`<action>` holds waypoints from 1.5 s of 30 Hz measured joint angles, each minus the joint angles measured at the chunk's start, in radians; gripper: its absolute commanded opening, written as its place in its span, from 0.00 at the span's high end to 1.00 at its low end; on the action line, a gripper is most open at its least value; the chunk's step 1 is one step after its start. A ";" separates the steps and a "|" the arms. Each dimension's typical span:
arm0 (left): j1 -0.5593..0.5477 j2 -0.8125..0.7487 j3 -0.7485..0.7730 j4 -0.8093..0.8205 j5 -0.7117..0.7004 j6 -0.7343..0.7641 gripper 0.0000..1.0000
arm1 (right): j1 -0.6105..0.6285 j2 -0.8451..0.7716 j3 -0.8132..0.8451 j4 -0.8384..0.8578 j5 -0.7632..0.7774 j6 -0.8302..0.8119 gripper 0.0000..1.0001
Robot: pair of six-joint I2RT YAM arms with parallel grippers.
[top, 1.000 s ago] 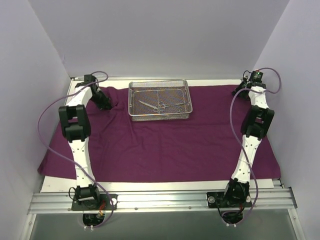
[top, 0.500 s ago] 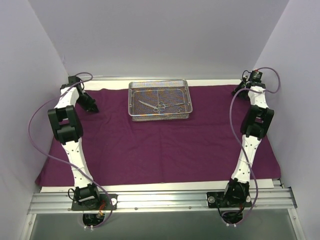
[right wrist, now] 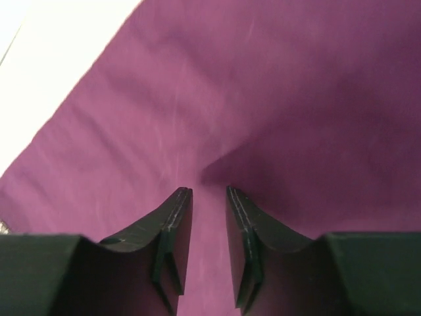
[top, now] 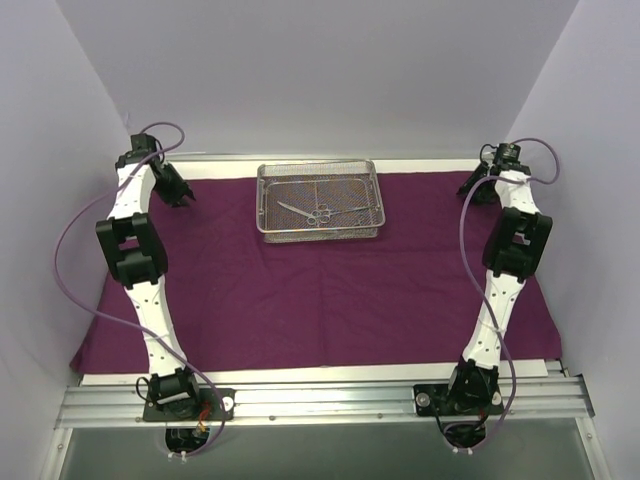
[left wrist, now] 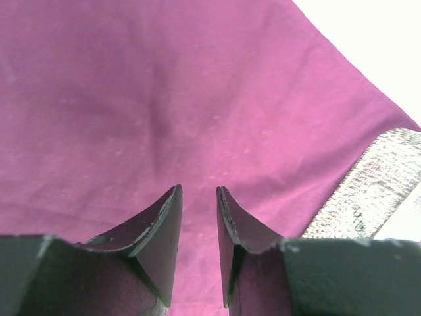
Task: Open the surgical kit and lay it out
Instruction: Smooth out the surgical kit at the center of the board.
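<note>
The dark purple cloth wrap (top: 330,290) lies spread flat over the table. The silver wire-mesh tray (top: 264,200) stands on it at the back centre, with thin scissor-like instruments (top: 312,212) lying inside. My left gripper (top: 176,190) hovers over the cloth's far left corner; in the left wrist view its jaws (left wrist: 197,189) stand slightly apart with only cloth (left wrist: 131,99) showing between them. My right gripper (top: 470,185) is at the far right corner; its jaws (right wrist: 209,191) are also slightly apart and empty above the cloth (right wrist: 296,99).
White walls close in on the left, back and right. A bare white table strip (top: 300,372) runs along the front edge of the cloth. White tabletop (left wrist: 368,39) lies just past the cloth's left corner.
My left arm has swung left and back from beside the tray to the far left corner, and the cloth's left side now lies flatter. The right arm has barely moved.
</note>
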 measured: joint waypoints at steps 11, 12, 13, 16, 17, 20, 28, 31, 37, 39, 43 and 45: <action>0.001 0.051 -0.002 -0.072 -0.010 0.001 0.63 | 0.019 -0.185 -0.342 0.051 -0.027 0.024 1.00; -0.001 0.053 -0.005 -0.074 -0.009 0.002 0.63 | 0.019 -0.187 -0.348 0.057 -0.027 0.023 1.00; -0.003 0.054 -0.006 -0.075 -0.009 0.002 0.63 | 0.018 -0.188 -0.349 0.061 -0.025 0.022 1.00; -0.007 0.056 -0.005 -0.077 -0.005 0.002 0.63 | 0.019 -0.186 -0.340 0.054 0.005 0.013 1.00; -0.009 0.058 -0.004 -0.082 -0.005 0.002 0.63 | 0.019 -0.178 -0.322 0.041 0.032 0.008 1.00; -0.010 0.085 0.016 -0.097 0.004 0.003 0.63 | 0.019 -0.146 -0.252 -0.001 0.109 -0.006 1.00; -0.006 0.113 0.027 -0.093 0.094 -0.020 0.63 | 0.011 -0.108 -0.170 -0.043 0.331 -0.051 1.00; -0.011 0.114 0.015 -0.077 0.124 -0.037 0.63 | 0.005 -0.104 -0.163 -0.051 0.362 -0.067 1.00; -0.032 0.113 -0.006 -0.042 0.185 -0.072 0.62 | 0.000 -0.085 -0.126 -0.078 0.381 -0.094 1.00; -0.042 0.113 -0.016 -0.029 0.200 -0.080 0.62 | -0.001 -0.078 -0.108 -0.090 0.380 -0.101 1.00; -0.046 0.079 -0.074 0.002 0.191 -0.093 0.62 | -0.001 -0.072 -0.095 -0.100 0.373 -0.116 1.00; -0.040 0.047 -0.136 0.031 0.185 -0.111 0.62 | -0.001 -0.066 -0.084 -0.108 0.370 -0.120 1.00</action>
